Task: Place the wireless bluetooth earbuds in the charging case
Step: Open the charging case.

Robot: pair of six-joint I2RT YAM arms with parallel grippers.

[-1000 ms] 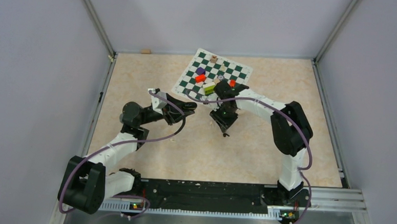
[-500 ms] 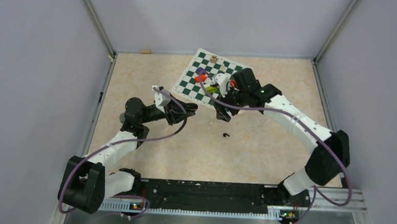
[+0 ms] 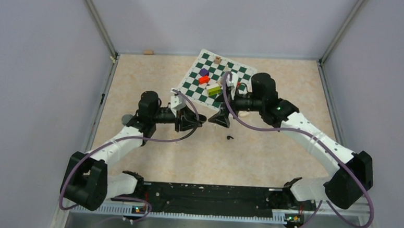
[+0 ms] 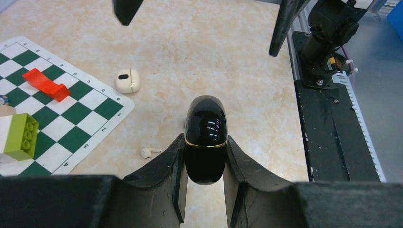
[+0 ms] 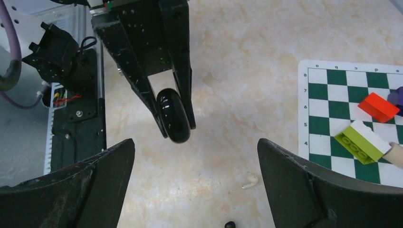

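Observation:
The charging case (image 4: 205, 135) is a glossy black pod with a thin gold line round it. My left gripper (image 4: 204, 164) is shut on its lower half and holds it above the table, as the right wrist view also shows: charging case (image 5: 173, 115). My right gripper (image 5: 196, 159) stands wide open, facing the case from a short way off with nothing between its fingers. In the top view the left gripper (image 3: 193, 122) and right gripper (image 3: 218, 118) nearly meet at mid-table. One black earbud (image 3: 229, 137) lies on the table just below the right gripper, seen again as a black earbud (image 5: 230, 224).
A chessboard (image 3: 233, 74) lies behind the grippers with a red block (image 4: 46, 84), a green brick (image 4: 21, 137) and a purple block (image 3: 204, 72) on it. A white earbud (image 4: 148, 152) and a white case (image 4: 128, 81) lie beside the board. A black rail (image 4: 332, 133) runs along the near edge.
The right gripper opened wide, rose from the spot where the black earbud now lies and turned to face the left gripper. The left arm came lower with the case.

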